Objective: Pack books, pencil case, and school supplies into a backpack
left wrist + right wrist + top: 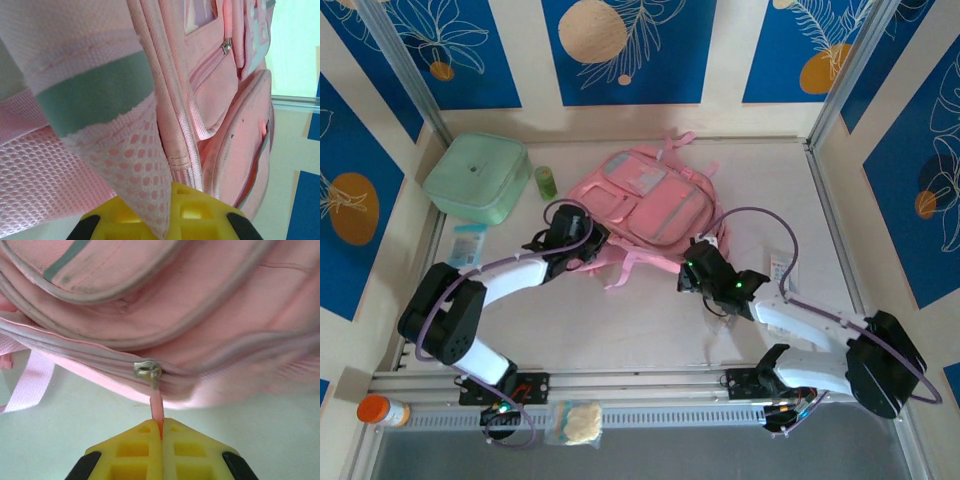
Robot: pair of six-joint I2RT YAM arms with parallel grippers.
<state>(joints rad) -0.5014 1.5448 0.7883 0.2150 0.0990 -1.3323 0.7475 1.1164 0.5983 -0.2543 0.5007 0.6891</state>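
The pink backpack (645, 200) lies flat at the back middle of the table. My left gripper (582, 240) is at its near left corner, shut (167, 222) on a pink mesh strap (135, 165) of the backpack (225, 115). At the bag's near right edge, my right gripper (698, 262) is shut (161, 432) on the pink zipper pull (157, 407), which hangs from a metal slider (146, 370) on the closed zip of the backpack (200, 305). One of the school supplies, a flat white and light-blue packet (468, 243), lies at the left. The books and the pencil case are out of view.
A mint-green lidded box (477, 178) and a small green bottle (546, 182) stand left of the backpack. A small white item (780, 268) lies partly under my right arm. An orange-capped bottle (382, 411) and a clear bag (575, 422) rest at the front rail.
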